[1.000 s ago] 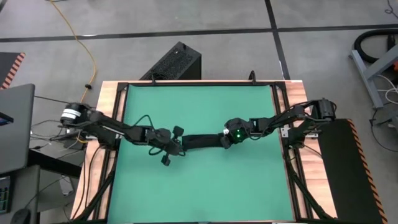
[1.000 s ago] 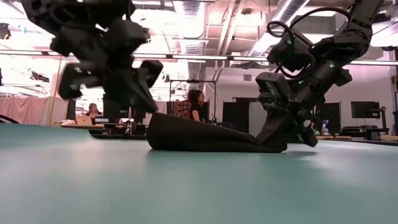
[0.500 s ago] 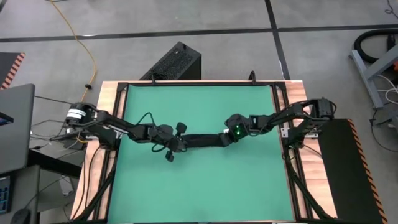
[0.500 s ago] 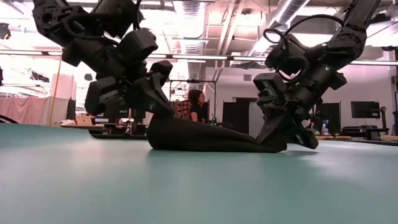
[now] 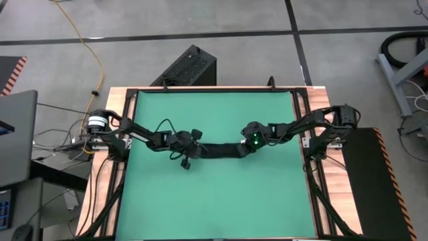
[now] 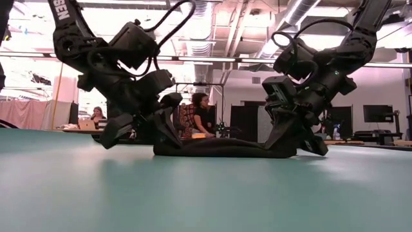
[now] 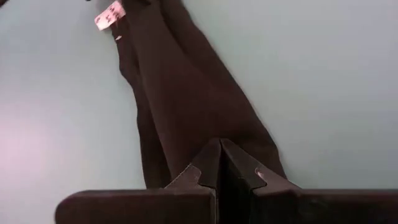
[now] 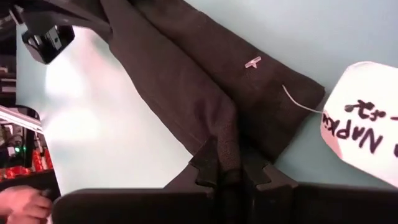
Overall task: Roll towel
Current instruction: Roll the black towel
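I have the soft black cloth towel (image 5: 215,150) stretched as a narrow band across the middle of the green mat (image 5: 214,201). My left tool (image 7: 219,163) pinches one end, my right tool (image 8: 231,163) the other. If either thin pinch slips, the fold could spring apart. The white tag (image 8: 364,132) reads "Napk…".

Grey concrete floor (image 5: 221,27), yellow cable (image 5: 93,50), ceiling ducts (image 6: 199,19), seated person (image 6: 201,113) behind.

Green mat (image 5: 214,194), seated person (image 6: 201,109)
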Motion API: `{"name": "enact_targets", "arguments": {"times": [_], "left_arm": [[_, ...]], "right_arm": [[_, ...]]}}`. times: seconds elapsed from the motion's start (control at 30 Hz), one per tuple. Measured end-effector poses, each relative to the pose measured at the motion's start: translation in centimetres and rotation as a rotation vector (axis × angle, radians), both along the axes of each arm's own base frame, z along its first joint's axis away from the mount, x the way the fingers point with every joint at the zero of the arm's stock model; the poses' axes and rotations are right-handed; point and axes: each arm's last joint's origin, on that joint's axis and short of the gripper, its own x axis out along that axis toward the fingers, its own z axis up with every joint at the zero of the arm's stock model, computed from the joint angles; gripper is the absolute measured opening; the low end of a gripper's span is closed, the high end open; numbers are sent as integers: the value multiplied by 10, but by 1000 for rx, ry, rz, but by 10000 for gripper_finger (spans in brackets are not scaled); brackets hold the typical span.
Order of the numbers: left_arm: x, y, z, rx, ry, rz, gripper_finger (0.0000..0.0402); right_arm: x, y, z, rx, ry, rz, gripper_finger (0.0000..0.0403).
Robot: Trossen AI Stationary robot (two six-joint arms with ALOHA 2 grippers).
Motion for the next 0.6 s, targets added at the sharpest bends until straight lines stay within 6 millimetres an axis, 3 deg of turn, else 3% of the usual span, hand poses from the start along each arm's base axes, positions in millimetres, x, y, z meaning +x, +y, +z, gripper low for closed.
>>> {"name": "enact_targets", "arguments": {"times": [0.37,0.6], "left_arm": [[-6,13,-6,-100,74,69,0],[-8,17,-9,-134,107,80,0]], "right_arm": [[0,-3,21,-206,-112,6,76],[-8,-6,36,-278,-113,-25,129]]}}
